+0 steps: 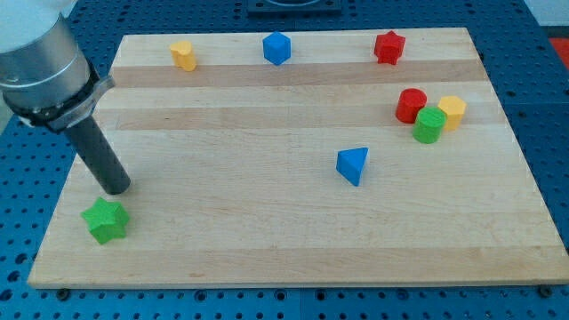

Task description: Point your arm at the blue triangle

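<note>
Camera view: my tip [116, 188] — no jaws here to tell about — sits beside the green star-shaped block [106, 220], and may bump it while heading to the far blue triangle block [353, 164].

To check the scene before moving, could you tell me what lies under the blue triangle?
The blue triangle rests directly on the bare wooden board. Its footprint is covered, so nothing beneath shows. My tip is far off at the view's left.

Enters from the view's upper left corner as a wide grey cylindrical housing. Narrows below a flanged collar into a straight dark rod [100, 158], slanting downward toward the view's right. Ends at my tip [116, 188], blunt and round, set low at the view's left side. No jaws fitted; rod unbent along its whole visible length.
</note>
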You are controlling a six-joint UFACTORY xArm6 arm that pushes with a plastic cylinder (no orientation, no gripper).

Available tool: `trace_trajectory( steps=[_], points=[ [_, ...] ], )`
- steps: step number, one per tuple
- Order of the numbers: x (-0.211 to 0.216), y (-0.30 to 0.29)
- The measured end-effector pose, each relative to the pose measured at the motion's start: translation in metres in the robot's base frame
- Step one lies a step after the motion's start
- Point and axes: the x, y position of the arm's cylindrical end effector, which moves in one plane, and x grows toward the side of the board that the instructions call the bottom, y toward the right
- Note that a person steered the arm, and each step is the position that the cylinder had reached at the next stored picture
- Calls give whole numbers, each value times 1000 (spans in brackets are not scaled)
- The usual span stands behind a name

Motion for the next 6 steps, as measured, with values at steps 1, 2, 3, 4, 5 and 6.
trace_trajectory(
  steps=[1,2,3,4,5,6],
  points=[
    [0,27],
    [39,63],
    [81,35],
    [76,-21],
    [32,-25],
    [8,-25]
  ],
)
